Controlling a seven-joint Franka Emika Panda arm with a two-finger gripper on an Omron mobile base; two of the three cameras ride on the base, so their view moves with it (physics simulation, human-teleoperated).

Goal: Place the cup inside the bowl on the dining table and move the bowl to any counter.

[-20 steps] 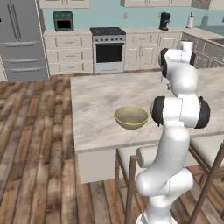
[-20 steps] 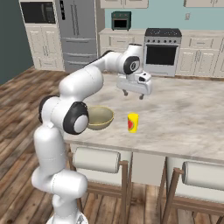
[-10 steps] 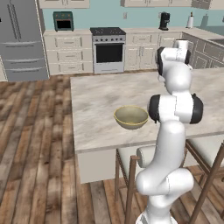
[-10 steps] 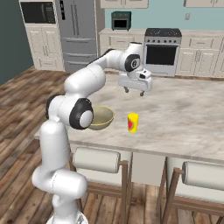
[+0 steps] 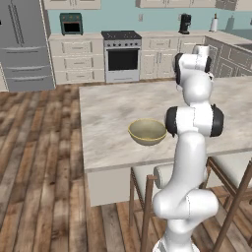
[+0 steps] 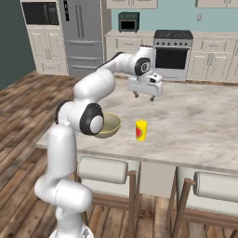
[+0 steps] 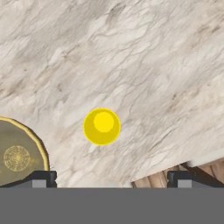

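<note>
Left base view: the bowl (image 5: 147,131) sits upright on the table (image 5: 106,113), near the front edge, just left of the arm's (image 5: 194,115) dark elbow joint. The arm rises from the lower right and hides the table surface behind it. Beyond the table, a stove (image 5: 121,55) stands among cream cabinets under the counter (image 5: 78,35), with a fridge (image 5: 22,44) at far left. Two stools (image 5: 147,183) stand at the table's near side.

Right base view: the cup (image 6: 141,130) stands upright on the table (image 6: 200,121), red patch facing the camera, just beside the bowl (image 6: 107,125) on its right, not touching it. The bowl is partly hidden by the arm's elbow joint. The gripper (image 6: 143,96) hangs in the air above the table, higher than the cup and a little farther back, fingers pointing down, spread wide and holding nothing.

Hand view: looking straight down, the cup (image 7: 102,126) shows as a yellow circle, near the middle of the frame, between the two dark fingertips (image 7: 42,178) at the bottom edge. The fingertips stand far apart, nothing between them. The bowl (image 7: 18,152) shows at lower left, with a clear strip of table (image 7: 144,57) between it and the cup. The table edge and wood floor (image 7: 175,175) show at lower right.
</note>
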